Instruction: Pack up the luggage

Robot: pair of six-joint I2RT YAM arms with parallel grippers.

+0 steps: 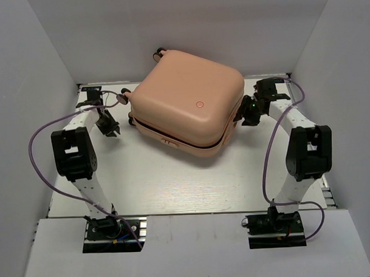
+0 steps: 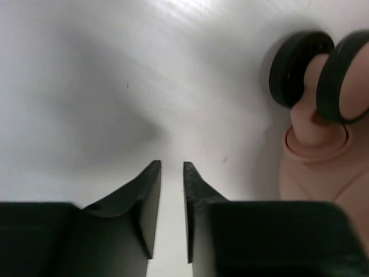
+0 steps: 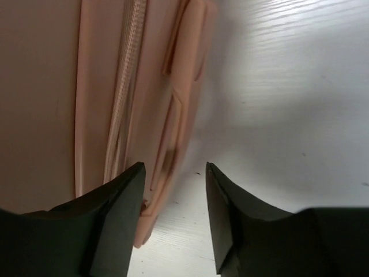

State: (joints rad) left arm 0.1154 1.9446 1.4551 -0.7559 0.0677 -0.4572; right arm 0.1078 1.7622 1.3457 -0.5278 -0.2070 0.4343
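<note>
The luggage (image 1: 187, 105), a pale pink hard-shell suitcase, lies shut and flat at the back middle of the table, turned at an angle. My left gripper (image 1: 112, 130) is just left of its near-left corner, apart from it. In the left wrist view it (image 2: 172, 167) is empty, its jaws a narrow gap apart over bare table, with the suitcase corner (image 2: 317, 167) and two black wheels (image 2: 300, 66) to the right. My right gripper (image 1: 248, 119) is at the suitcase's right side. In the right wrist view it (image 3: 174, 168) is open and empty beside the zipper seam (image 3: 124, 86).
White walls close in the table at the left, back and right. Purple cables (image 1: 36, 140) loop from both arms. More wheels stick out at the suitcase's far corner (image 1: 159, 53) and left corner (image 1: 121, 98). The white table (image 1: 174, 187) lies in front of the suitcase.
</note>
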